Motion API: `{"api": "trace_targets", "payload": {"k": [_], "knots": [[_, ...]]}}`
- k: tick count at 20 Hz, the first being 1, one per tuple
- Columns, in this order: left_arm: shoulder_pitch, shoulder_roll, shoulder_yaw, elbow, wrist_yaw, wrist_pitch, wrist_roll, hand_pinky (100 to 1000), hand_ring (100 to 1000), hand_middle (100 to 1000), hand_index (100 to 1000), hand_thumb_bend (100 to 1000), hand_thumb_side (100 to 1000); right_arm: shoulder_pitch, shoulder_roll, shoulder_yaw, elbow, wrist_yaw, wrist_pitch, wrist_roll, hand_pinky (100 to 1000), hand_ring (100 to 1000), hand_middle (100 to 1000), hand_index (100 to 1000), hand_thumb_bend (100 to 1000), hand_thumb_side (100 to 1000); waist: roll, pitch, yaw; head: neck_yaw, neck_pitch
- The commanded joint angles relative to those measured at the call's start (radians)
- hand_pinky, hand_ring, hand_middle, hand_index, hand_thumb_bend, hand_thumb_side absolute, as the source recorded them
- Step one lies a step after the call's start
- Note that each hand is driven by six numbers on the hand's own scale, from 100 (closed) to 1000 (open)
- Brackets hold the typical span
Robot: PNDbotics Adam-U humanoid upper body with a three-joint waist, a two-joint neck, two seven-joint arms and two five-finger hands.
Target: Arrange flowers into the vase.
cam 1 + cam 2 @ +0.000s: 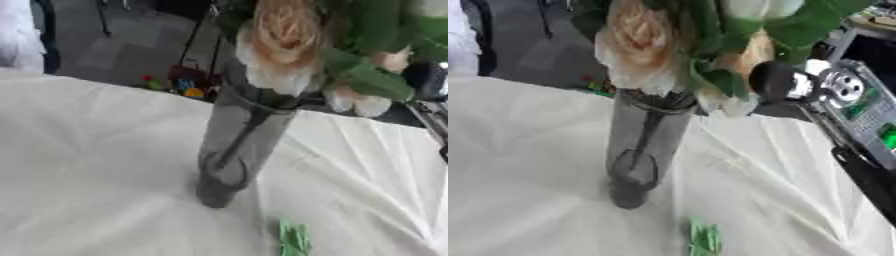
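Vase: the tall grey translucent cylinder vase (241,150) stood upright near the middle of the tabletop (87,165), which was covered in a creased white cloth.
Flowers: a bunch of cream and peach blooms with green leaves (667,45) sat in the vase mouth, heads spreading above the rim; dark stems showed through the wall down to the base.
Loose piece: a small green leafy sprig (294,239) lay on the cloth just in front of the vase, apart from it.
Right arm: black and silver joints of the right arm (815,87) came in from the right, level with the blooms; its hand was hidden behind leaves.
Fingers: state could not be told for the right hand; the left hand was not in view.
Handling, judged: stems thin and springy, blooms soft and easily crushed; best taken low on the stem. The vase looked tall, narrow and top-laden, so liable to tip if nudged sideways.
Progress, judged: arrangement largely in place; the sprig remained outside.
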Motion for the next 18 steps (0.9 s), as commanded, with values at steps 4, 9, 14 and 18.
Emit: {"api": "trace_targets", "payload": {"k": [4,9,14,18], "knots": [[-0.005,0.011,-0.004,-0.015,0.003,0.001,-0.006,720,802,873,935,100,1000,-0.054,-0.029,-0.005,0.002,-0.102,0.009,-0.033,1000,1000,1000,1000,824,1000,0.008,-0.029,0.002,-0.012,-0.012],[-0.005,0.013,-0.005,-0.015,0.004,0.003,-0.008,720,802,873,935,100,1000,-0.06,-0.031,-0.006,0.001,-0.134,-0.003,-0.062,1000,1000,1000,1000,825,1000,0.002,-0.035,0.003,-0.016,-0.016],[-0.006,0.014,-0.005,-0.015,0.005,0.004,-0.01,720,803,873,935,100,1000,-0.05,-0.037,-0.008,0.002,-0.135,-0.021,-0.078,1000,1000,1000,1000,835,1000,-0.003,-0.039,0.002,-0.017,-0.02],[-0.006,0.015,-0.004,-0.015,0.006,0.005,-0.01,720,803,874,935,100,1000,-0.039,-0.042,-0.008,0.007,-0.119,-0.034,-0.077,1000,1000,1000,1000,833,1000,-0.007,-0.041,0.0,-0.018,-0.021]]}}
